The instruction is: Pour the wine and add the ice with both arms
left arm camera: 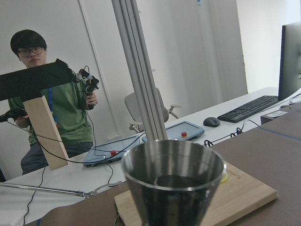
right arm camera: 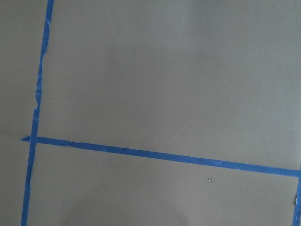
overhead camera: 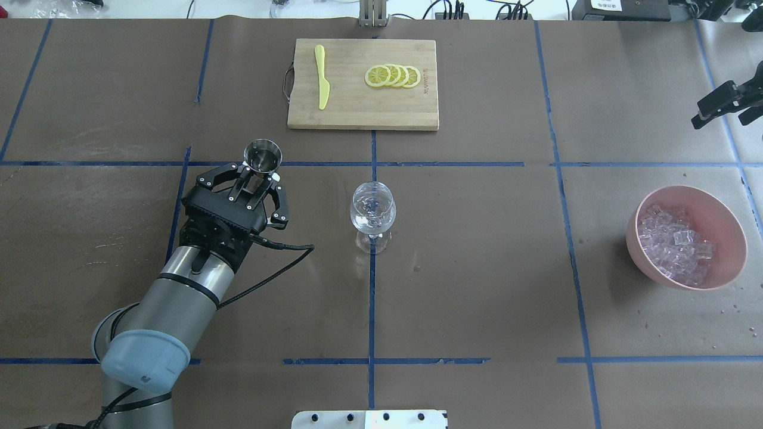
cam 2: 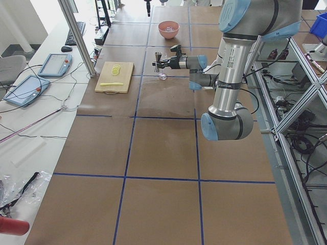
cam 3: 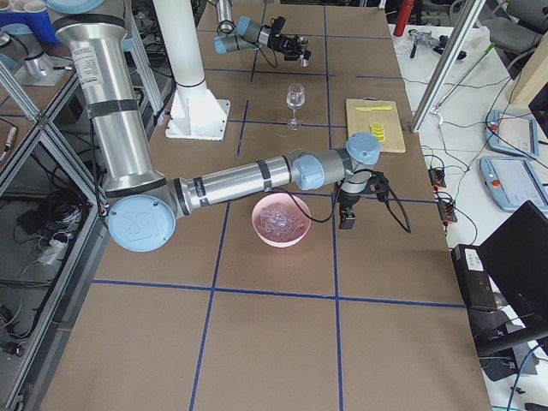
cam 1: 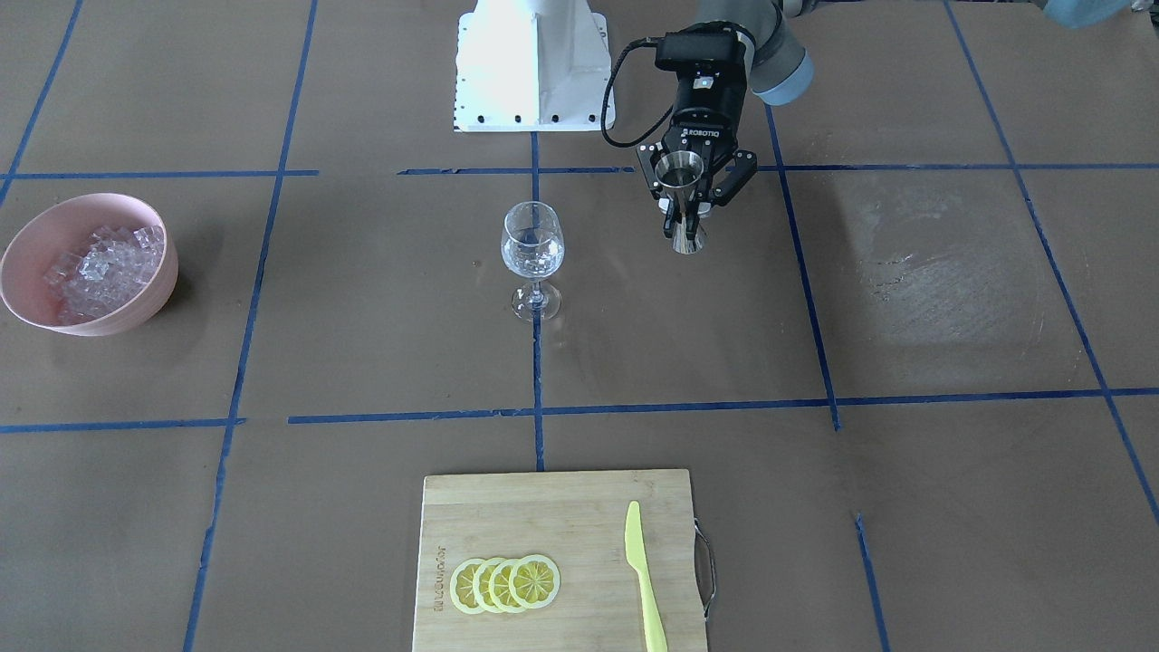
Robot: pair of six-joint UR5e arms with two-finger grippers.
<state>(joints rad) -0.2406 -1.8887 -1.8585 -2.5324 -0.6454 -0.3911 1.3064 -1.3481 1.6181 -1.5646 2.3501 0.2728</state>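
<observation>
My left gripper (cam 1: pixel 685 201) is shut on a steel jigger (cam 1: pixel 681 195), held upright above the table to the robot's left of the clear stemmed wine glass (cam 1: pixel 532 254). It also shows in the overhead view (overhead camera: pixel 257 179), with the jigger (overhead camera: pixel 263 156) and the glass (overhead camera: pixel 373 211). The jigger's cup (left arm camera: pixel 173 188) shows at the lower middle of the left wrist view; its inside is dark. The ice (overhead camera: pixel 673 244) lies in a pink bowl (overhead camera: pixel 730 238) at the robot's far right. My right gripper (overhead camera: pixel 715 124) hangs beyond the bowl at the view's edge, its two fingers apart and empty; it also shows in the exterior right view (cam 3: pixel 347 221).
A wooden cutting board (overhead camera: pixel 363 113) at the table's far side carries several lemon slices (overhead camera: pixel 393 75) and a yellow knife (overhead camera: pixel 322 77). The white robot base (cam 1: pixel 532 63) stands behind the glass. The right wrist view shows only brown table and blue tape.
</observation>
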